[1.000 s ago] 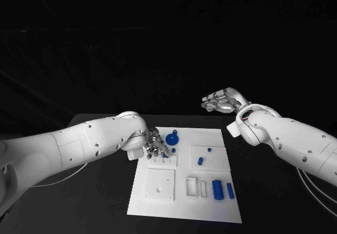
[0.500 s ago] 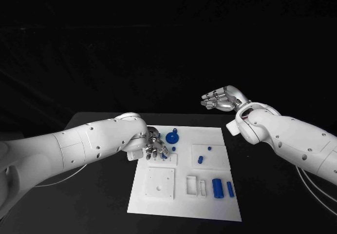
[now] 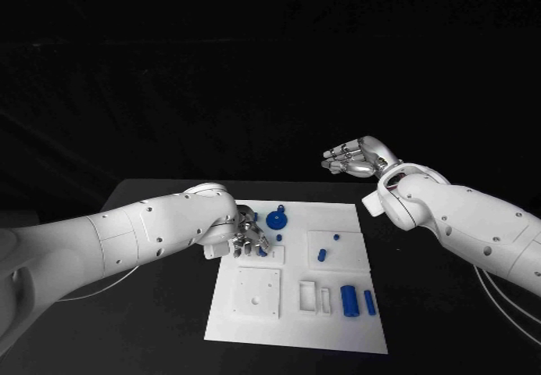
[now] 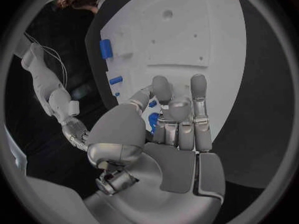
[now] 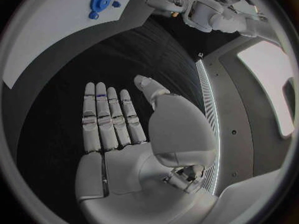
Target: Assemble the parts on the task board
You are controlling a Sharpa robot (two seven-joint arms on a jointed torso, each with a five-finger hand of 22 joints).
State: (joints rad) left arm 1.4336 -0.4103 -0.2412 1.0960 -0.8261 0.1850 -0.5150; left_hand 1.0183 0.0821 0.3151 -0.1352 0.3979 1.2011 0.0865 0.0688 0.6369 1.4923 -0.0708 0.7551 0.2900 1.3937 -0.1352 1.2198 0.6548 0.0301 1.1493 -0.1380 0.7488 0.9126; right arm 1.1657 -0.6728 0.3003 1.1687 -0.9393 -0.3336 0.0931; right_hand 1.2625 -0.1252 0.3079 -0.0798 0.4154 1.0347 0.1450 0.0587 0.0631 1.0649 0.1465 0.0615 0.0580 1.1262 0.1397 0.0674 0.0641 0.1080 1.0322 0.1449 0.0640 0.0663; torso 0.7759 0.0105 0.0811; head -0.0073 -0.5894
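The white task board [image 3: 295, 328] lies in the middle of the black table. My left hand [image 3: 244, 235] hovers low over its far left area, fingers curled. In the left wrist view a small blue part [image 4: 151, 119] sits pinched between the thumb and fingers of the left hand [image 4: 168, 129]. A blue gear [image 3: 278, 220] stands just beyond that hand. My right hand [image 3: 359, 158] is raised beyond the board's far right corner; in its wrist view the right hand [image 5: 124, 134] has straight fingers and nothing in it.
Two short blue pegs [image 3: 321, 255] [image 3: 336, 237] lie on the right middle of the board. Two blue cylinders [image 3: 349, 300] [image 3: 369, 303] rest near its front right. A square white plate [image 3: 257, 293] occupies the front left, and narrow slots [image 3: 308, 298] the front middle.
My left hand has edged slightly nearer and lower over the board, still holding the blue part. The right hand has drifted a little, staying raised.
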